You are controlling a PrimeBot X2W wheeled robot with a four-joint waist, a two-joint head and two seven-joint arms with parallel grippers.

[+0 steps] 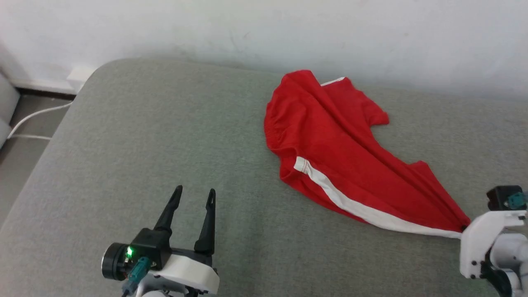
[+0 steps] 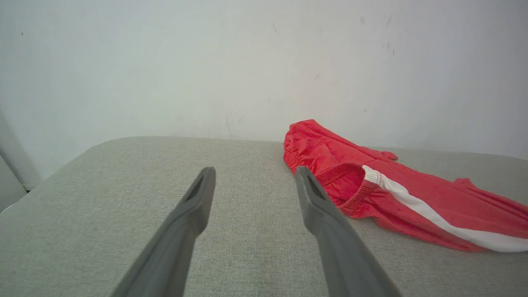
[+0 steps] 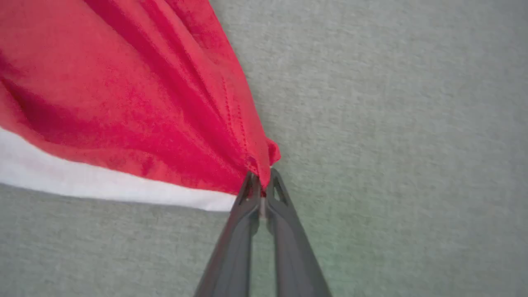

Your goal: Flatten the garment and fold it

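Fingertips of right gripper [image 3: 262, 178] hidden behind its wrist [image 1: 480, 243] in my head view | jaws pinched on garment [image 1: 330, 148] corner | left gripper [image 1: 194, 189] jaws wide apart, holding nothing

The head view looks down on the cushion [image 1: 144, 136]. The left wrist view faces the wall [image 2: 206, 62], low; the right wrist view sits close over the garment [image 3: 123, 82] all share.

One garment [image 1: 330, 136], two end effectors [image 1: 195, 190] [image 3: 261, 179] (one left, one right)
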